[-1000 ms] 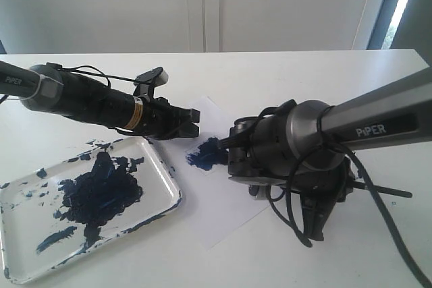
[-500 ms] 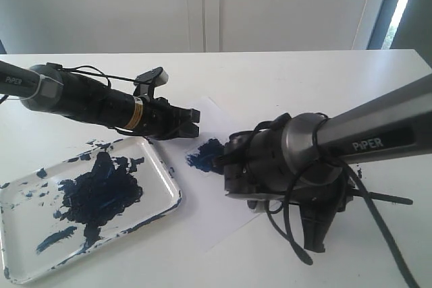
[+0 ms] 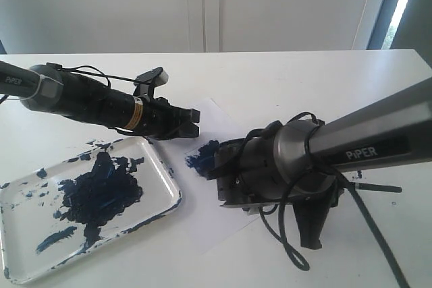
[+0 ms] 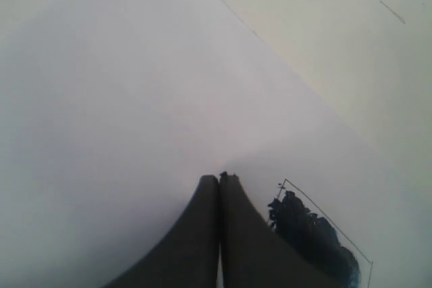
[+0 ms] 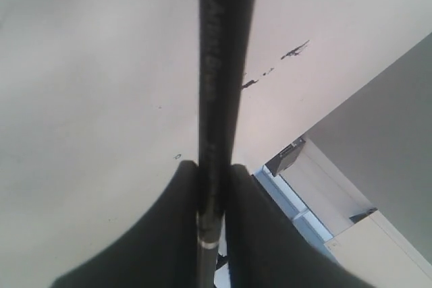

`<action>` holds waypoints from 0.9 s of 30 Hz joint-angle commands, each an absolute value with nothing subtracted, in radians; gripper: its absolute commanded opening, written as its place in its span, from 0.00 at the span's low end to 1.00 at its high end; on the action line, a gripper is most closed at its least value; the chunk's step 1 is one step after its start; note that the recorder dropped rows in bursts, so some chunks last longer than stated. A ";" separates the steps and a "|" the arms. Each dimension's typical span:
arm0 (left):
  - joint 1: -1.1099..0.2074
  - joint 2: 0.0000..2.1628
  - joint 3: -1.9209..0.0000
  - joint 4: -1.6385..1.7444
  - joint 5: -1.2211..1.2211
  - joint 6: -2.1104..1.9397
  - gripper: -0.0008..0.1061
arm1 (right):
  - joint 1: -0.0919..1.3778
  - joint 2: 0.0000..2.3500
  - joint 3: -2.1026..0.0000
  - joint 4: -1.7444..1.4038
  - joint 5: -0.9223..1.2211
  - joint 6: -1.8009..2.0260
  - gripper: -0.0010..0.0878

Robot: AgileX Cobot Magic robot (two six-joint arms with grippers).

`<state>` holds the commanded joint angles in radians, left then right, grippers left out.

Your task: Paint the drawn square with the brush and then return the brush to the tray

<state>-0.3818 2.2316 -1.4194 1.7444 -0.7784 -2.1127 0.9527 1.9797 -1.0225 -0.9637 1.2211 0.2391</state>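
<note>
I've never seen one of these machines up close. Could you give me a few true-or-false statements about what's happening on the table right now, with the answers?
1. The right jaws are clamped on the brush. True.
2. The brush lies in the tray. False: the right arm holds it, away from the tray.
3. The left jaws are shut with nothing between them. True.
4. The square on the paper is blank. False: dark blue paint covers much of it.
5. The tray is spotless. False: a big dark blue smear fills its middle.
</note>
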 joint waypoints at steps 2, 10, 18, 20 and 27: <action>-0.382 2.232 -1.419 1.744 -0.780 -2.113 0.01 | 0.937 1.987 -1.023 -0.977 1.221 0.242 0.01; -0.382 2.232 -1.419 1.744 -0.783 -2.113 0.01 | 0.917 1.994 -1.023 -1.151 1.221 0.348 0.01; -0.382 2.232 -1.419 1.744 -0.785 -2.113 0.01 | 0.917 1.994 -1.023 -1.264 1.221 0.344 0.01; -0.382 2.232 -1.419 1.744 -0.785 -2.113 0.01 | 0.917 1.991 -1.023 -1.271 1.221 0.341 0.01; -0.378 2.232 -1.419 1.744 -0.785 -2.113 0.01 | 0.919 1.932 -0.956 -1.276 1.221 0.334 0.01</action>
<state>-0.3777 2.2316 -1.4194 1.7444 -0.7848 -2.1127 0.9187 1.9318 -0.9558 -1.2756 1.2211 0.3342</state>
